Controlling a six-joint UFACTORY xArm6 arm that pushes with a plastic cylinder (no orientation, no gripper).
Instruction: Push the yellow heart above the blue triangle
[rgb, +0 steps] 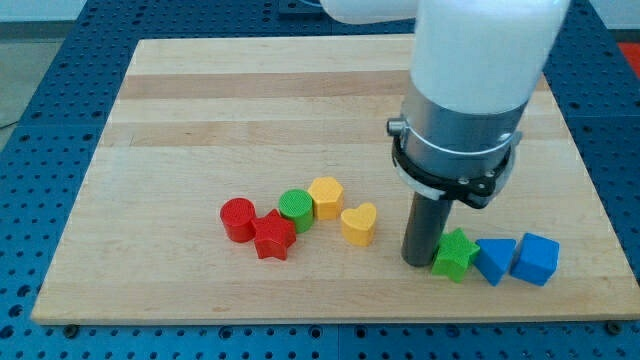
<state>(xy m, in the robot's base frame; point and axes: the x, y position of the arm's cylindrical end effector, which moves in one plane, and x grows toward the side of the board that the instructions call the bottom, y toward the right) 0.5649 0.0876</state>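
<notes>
A single camera looks down at a slant on a wooden board (250, 110) from beyond its near long edge, facing across it toward the far edge at the view's top. It stands close: the board nearly fills the frame, its far edge shorter than the near one, with strips of blue perforated table (40, 150) on every side. The arm's white and grey body (470, 90) enters from the view's top, cropped by the frame. There is no second view to share the scene.
</notes>
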